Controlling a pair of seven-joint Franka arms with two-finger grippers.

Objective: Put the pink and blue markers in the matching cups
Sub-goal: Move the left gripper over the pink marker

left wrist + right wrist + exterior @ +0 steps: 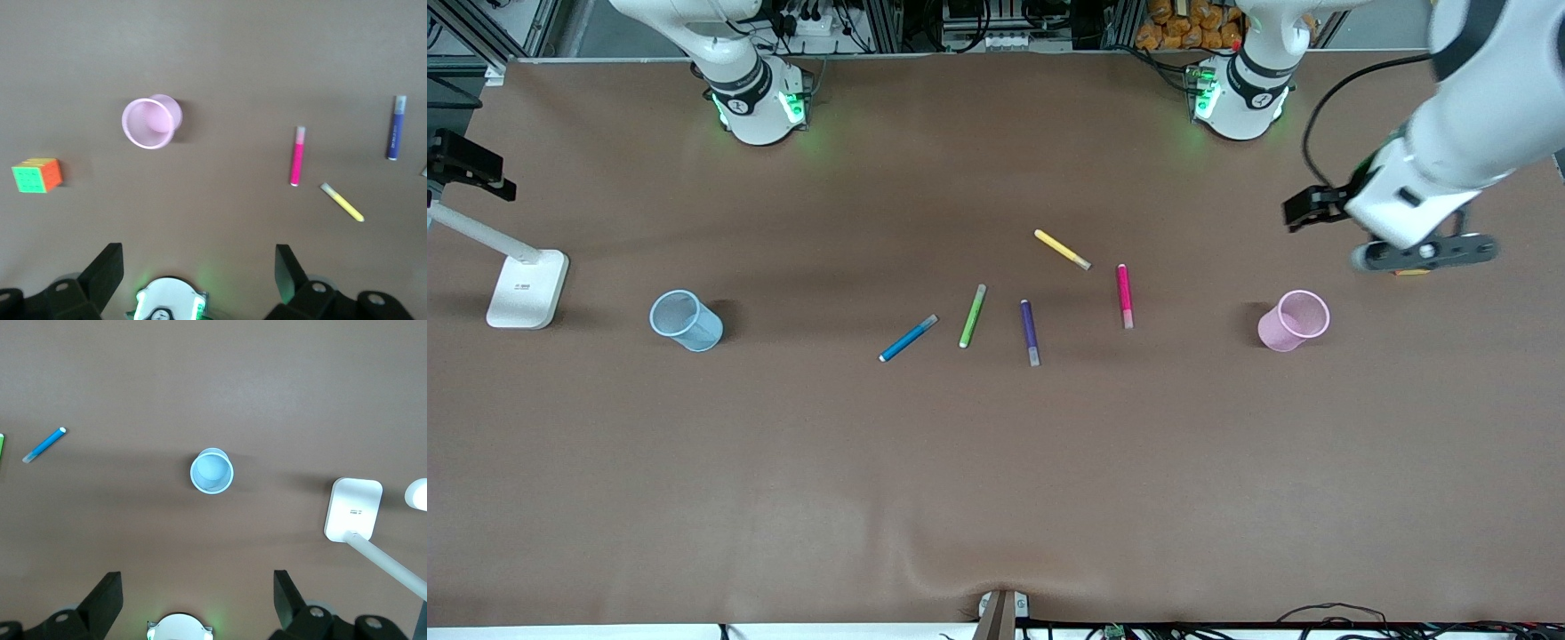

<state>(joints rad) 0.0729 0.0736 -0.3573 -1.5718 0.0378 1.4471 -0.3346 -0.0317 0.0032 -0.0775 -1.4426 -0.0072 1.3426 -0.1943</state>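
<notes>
The left gripper (199, 280) hung at the front view's right edge over the brown table (783, 462), fingers (107, 270) spread wide and empty; the right gripper (198, 600) likewise gaped, holding nothing. The translucent pale pink cup (1294, 320) stood mid-right and the pale blue cup (686, 320) mid-left. The slim magenta-pink marker (1125, 295) and bright blue marker (908, 338) lay near the centre.

Green marker (1, 447) cut off by right wrist view's edge

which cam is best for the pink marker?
Left wrist view: the pink marker lies unobstructed with its paler end clear, between the pink cup and the purple marker. The front view shows it whole but smaller, beside the yellow marker. The right wrist view misses it.
</notes>
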